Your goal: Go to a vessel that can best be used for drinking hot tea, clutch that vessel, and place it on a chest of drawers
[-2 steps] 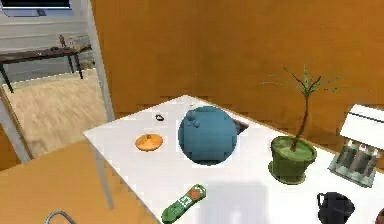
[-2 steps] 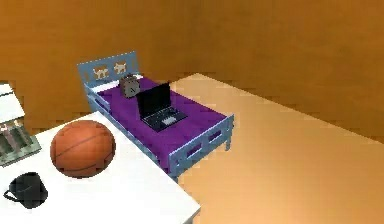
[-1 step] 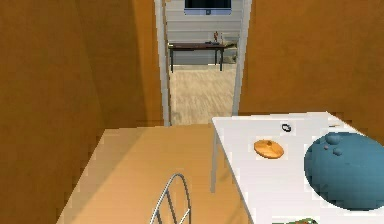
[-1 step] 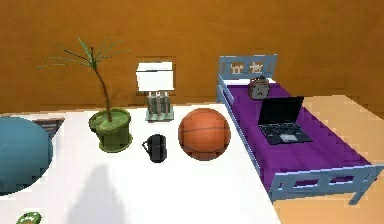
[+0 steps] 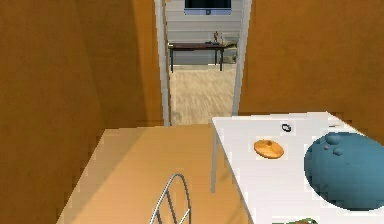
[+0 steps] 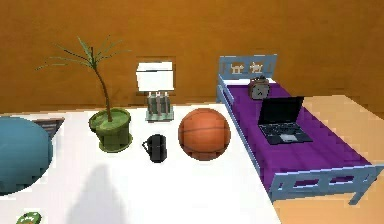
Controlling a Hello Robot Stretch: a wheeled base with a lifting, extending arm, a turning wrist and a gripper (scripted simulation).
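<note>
Mug (image 6: 155,149), dark, stands on the white table (image 6: 150,195) between potted plant (image 6: 110,128) and basketball (image 6: 204,133); tool's state cannot be told.

bot body | colour: can't tell | shape: can't tell | cables/screws: can't tell | marks/labels: can't tell | both cams point outward, away from the bot's own frame
</note>
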